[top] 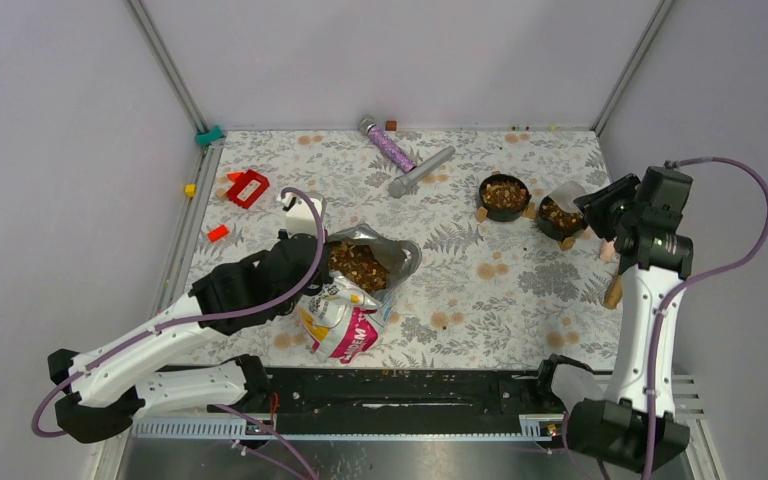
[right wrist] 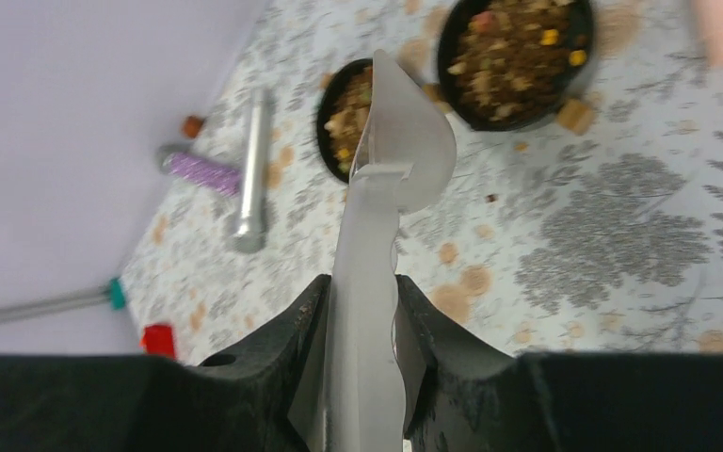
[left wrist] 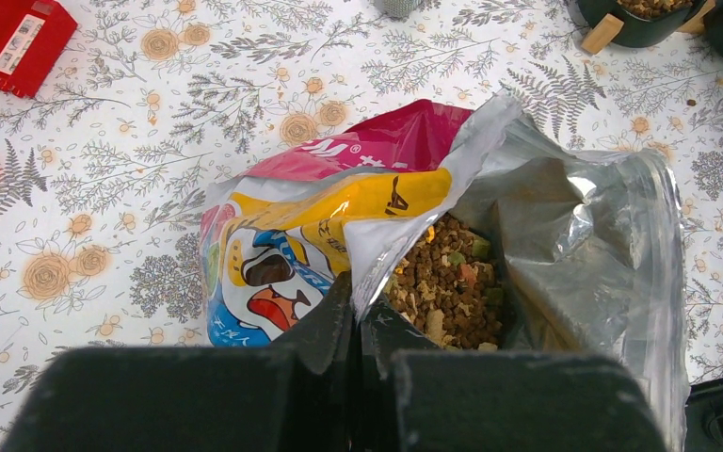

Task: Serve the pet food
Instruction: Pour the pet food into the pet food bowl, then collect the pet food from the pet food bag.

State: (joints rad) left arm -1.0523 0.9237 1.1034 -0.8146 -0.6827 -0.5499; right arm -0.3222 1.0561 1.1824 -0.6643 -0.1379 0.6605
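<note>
Left jaws pinch shut on the opened rim of the bag (left wrist: 282,226), which lies near the left arm on the flowered worktop (top: 520,300). Kibble (left wrist: 447,282) shows in its silver-lined mouth. To the right, the right jaws clamp the handle of a clear scoop (right wrist: 386,179), held up close by two black bowls (top: 504,195), both holding more kibble. A purple tube (top: 390,150) and a grey tube (top: 422,170) rest at the far edge, and a red block (top: 248,188) lies at far left.
</note>
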